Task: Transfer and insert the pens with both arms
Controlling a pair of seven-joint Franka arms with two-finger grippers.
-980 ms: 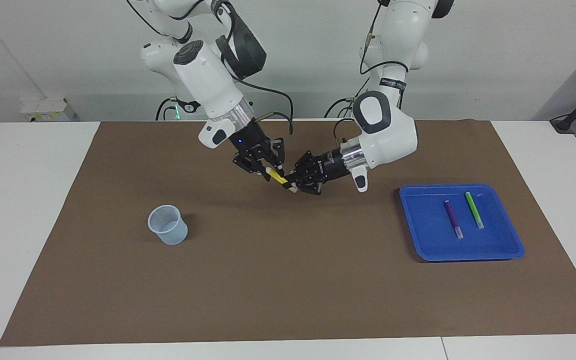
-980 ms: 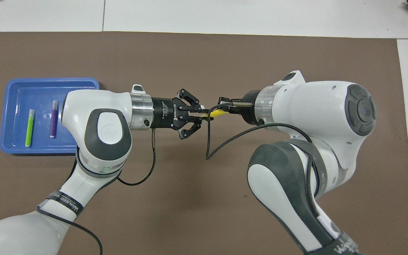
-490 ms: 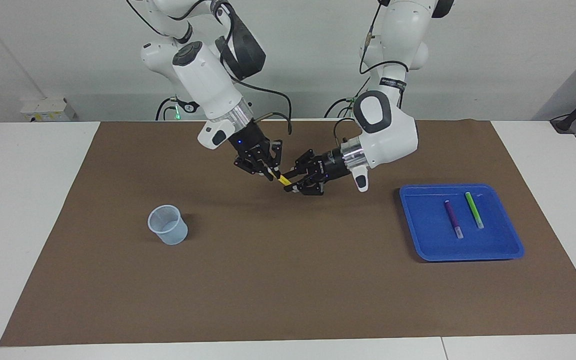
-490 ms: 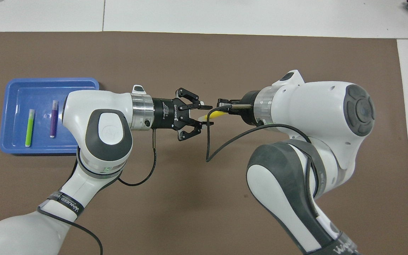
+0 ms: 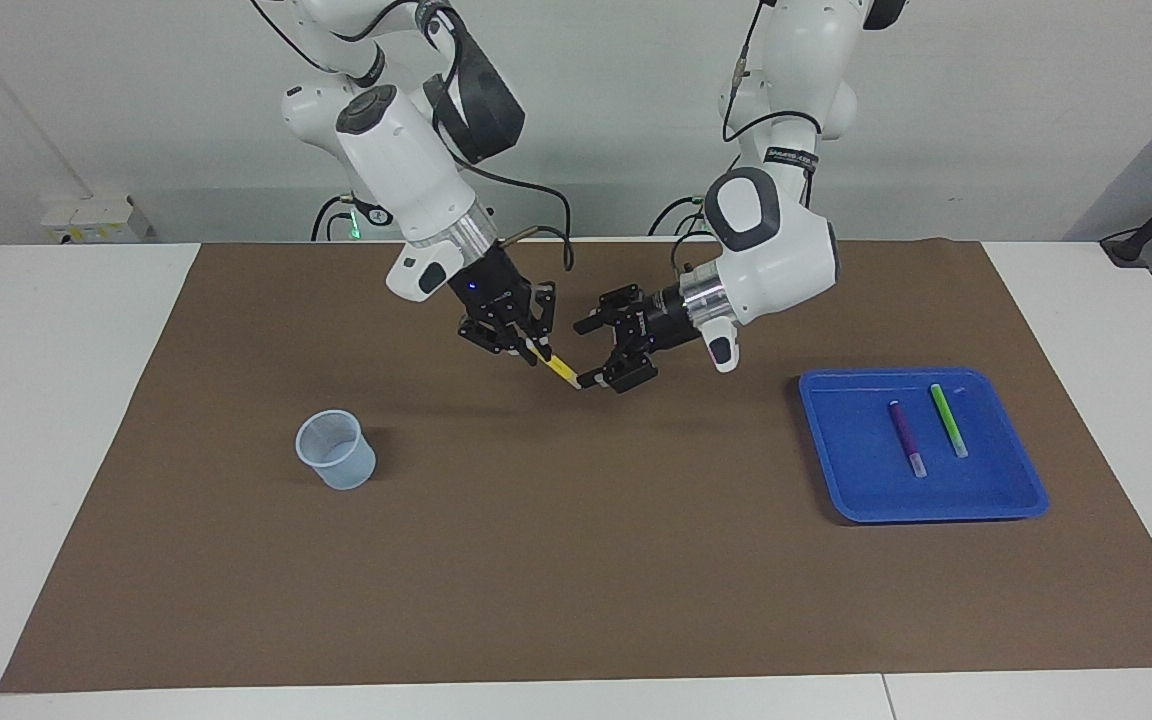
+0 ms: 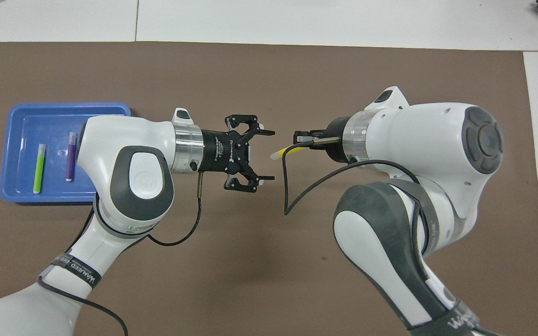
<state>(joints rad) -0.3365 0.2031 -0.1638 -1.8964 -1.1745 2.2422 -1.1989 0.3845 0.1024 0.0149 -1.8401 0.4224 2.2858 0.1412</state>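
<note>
A brown mat [image 5: 576,560] covers the white tabletop [image 5: 56,420]. On it, a translucent pale-blue cup [image 5: 336,450] stands upright toward the right arm's end, a blue tray [image 5: 841,470] toward the left arm's end.

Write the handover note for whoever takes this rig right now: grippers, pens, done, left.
Left gripper: open, raised over mid-mat, apart from the yellow pen.
Right gripper: shut on the yellow pen, over mid-mat.
Purple pen and green pen: lying in the blue tray at the left arm's end.
Cup: nothing seen inside, toward the right arm's end.
Done: yellow pen is in the right gripper alone.
Left: insert yellow; transfer and insert the other two.
</note>
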